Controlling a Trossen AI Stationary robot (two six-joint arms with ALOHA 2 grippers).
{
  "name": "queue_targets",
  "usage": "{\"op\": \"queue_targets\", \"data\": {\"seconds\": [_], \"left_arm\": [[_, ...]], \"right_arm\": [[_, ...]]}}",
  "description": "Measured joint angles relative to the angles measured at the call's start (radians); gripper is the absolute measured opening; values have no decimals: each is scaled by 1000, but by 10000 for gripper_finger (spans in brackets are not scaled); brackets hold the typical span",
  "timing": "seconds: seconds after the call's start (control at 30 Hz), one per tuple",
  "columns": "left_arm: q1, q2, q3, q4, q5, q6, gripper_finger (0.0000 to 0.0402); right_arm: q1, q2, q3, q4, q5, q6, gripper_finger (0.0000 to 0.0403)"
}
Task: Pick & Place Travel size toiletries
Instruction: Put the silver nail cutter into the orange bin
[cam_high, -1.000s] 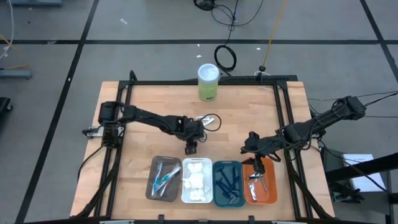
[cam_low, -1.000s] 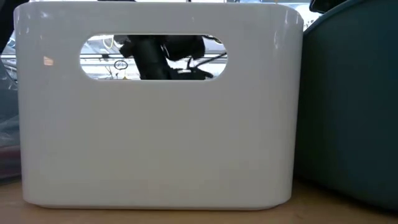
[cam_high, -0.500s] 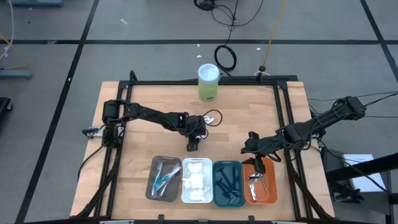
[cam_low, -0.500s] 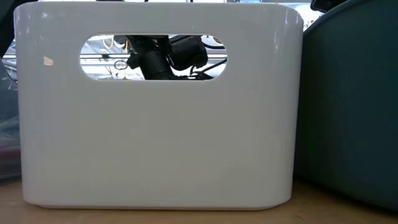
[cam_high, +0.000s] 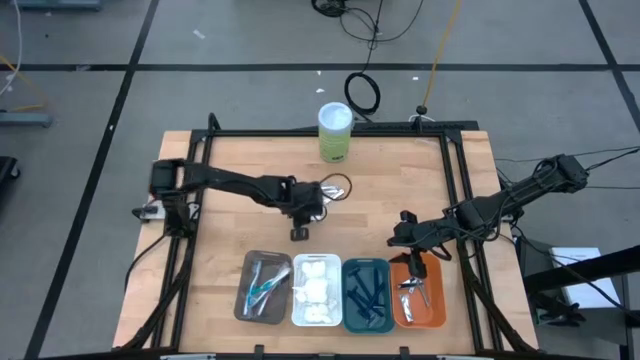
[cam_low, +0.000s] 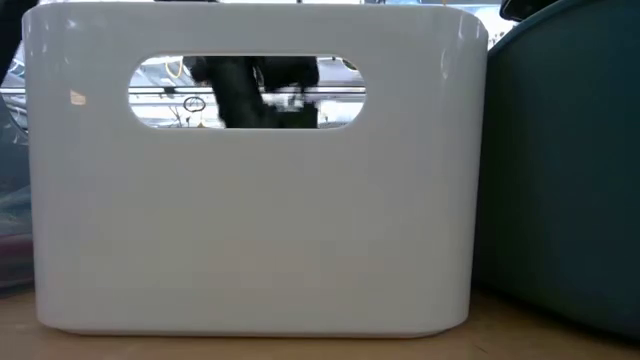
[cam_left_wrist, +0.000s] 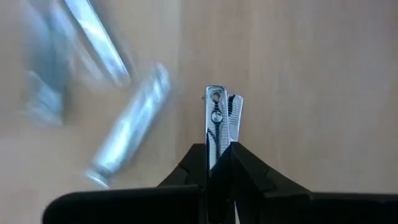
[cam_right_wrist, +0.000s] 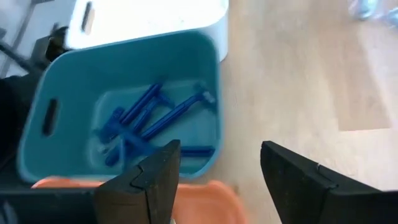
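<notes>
— Closing is the word for it: the left end effector (cam_left_wrist: 219, 163), which stood wide a second ago over the middle of the table, now has its fingers pinched on a small shiny silver metal nail clipper (cam_left_wrist: 217, 127), held upright between the tips. It has barely shifted since then.

— So the pick is made?

— I'd judge so. The grip looks centred, though only the lower end of the clipper is caught, so it could twist on the way. More loose silver metal pieces (cam_left_wrist: 127, 140) lie just beside it on the wood, blurred, so I can't say exactly what they are.

— Where should it go?

— Along the near edge stand four rounded rectangular trays: a brown tray (cam_high: 248, 266) with pale teal and clear toothbrushes (cam_high: 262, 285), a white tray (cam_high: 298, 264) with white soft wads (cam_high: 315, 293), a teal tray (cam_right_wrist: 74, 93) with dark blue razors (cam_right_wrist: 152, 118), and an orange tray (cam_high: 432, 312) with silver tools (cam_high: 415, 285) already in it. The orange one, probably.

— And the right end effector?

— The right end effector (cam_right_wrist: 217, 174) hangs over the orange tray, fingers apart, holding nothing; it hasn't shifted.

— The surroundings?

— A pale wooden table (cam_high: 240, 180) in a black frame, with a tall green-and-white cylindrical canister (cam_high: 335, 132) near the far edge. Beyond is grey floor crossed by dark tape lines, with coiled cables behind the table.
</notes>
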Motion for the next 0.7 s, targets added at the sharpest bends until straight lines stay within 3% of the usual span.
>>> {"op": "queue_targets", "data": {"seconds": [0.13,0.33,0.43,0.6,0.7], "left_arm": [[-11,-141,7,46,-10,19,28],[-32,-241,7,286,11,115,28],[-34,-236,7,431,62,150,28],[-34,-219,7,622,221,165,28],[-36,-213,7,700,245,167,28]], "right_arm": [[0,0,0,16,126,-9,208],[-13,10,-19,182,482,-146,208],[-42,15,-85,436,573,-261,208],[-93,18,-249,973,568,-465,208],[-111,17,-349,1274,532,-549,208]]}}
